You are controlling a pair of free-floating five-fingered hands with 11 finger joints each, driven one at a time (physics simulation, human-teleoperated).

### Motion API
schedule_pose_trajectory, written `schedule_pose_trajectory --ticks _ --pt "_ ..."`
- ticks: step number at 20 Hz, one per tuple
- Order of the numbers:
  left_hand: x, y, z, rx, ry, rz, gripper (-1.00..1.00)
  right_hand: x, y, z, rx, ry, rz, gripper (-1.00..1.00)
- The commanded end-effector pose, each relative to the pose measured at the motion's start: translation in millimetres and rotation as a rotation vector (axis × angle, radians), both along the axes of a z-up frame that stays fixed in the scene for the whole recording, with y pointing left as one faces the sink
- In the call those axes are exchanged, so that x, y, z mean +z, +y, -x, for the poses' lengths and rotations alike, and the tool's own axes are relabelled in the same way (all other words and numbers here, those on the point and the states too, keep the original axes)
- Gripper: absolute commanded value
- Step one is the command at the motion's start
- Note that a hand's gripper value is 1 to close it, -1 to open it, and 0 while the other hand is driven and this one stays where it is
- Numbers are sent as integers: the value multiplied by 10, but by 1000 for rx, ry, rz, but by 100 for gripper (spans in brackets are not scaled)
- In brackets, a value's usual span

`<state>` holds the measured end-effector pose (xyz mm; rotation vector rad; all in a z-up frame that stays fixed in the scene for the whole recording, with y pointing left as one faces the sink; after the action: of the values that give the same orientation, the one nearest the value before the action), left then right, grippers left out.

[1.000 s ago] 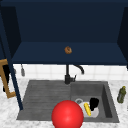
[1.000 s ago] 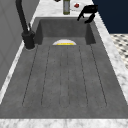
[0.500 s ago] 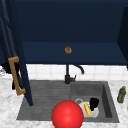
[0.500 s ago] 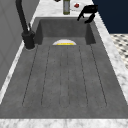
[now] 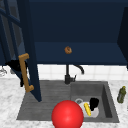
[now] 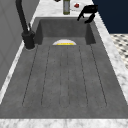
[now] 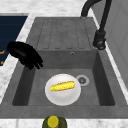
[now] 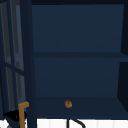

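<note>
My left hand (image 5: pixel 15 66) is at the brass handle (image 5: pixel 25 72) of the open left door (image 5: pixel 30 50) of the blue wall cabinet, fingers curled round it. It also appears at the bottom left of the upper view as the left hand (image 8: pixel 13 115) beside the handle (image 8: pixel 22 113). My right hand (image 5: pixel 94 102) hangs over the sink basin near its front rim, fingers relaxed and holding nothing; this right hand (image 7: pixel 25 55) is above and apart from a white plate (image 7: pixel 62 96) bearing a corn cob (image 7: pixel 62 86).
A small brown object (image 5: pixel 68 50) lies on the cabinet's lower shelf. A black faucet (image 5: pixel 68 75) stands behind the sink. A red ball (image 5: pixel 67 115) is in front of the sink. A green bottle (image 5: pixel 121 94) stands on the counter to the right.
The cabinet door has swung further closed, its handle moving right, with my left hand on it. The right hand has stayed put.
</note>
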<state>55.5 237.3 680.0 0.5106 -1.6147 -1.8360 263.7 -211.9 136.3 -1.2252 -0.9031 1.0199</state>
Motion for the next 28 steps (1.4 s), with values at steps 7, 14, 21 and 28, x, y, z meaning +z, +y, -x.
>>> schedule_pose_trajectory --ticks 7,14,21,28 --pt "-4 -566 -256 76 -4 -15 -100 0 0 0 0 0 0 0" --pt "-12 -852 -534 170 -12 -34 -100 0 0 0 0 0 0 0" --pt "-25 -1112 -828 263 -18 -54 -100 0 0 0 0 0 0 0" --pt "-32 -1342 -1136 352 -29 -75 -100 0 0 0 0 0 0 0"
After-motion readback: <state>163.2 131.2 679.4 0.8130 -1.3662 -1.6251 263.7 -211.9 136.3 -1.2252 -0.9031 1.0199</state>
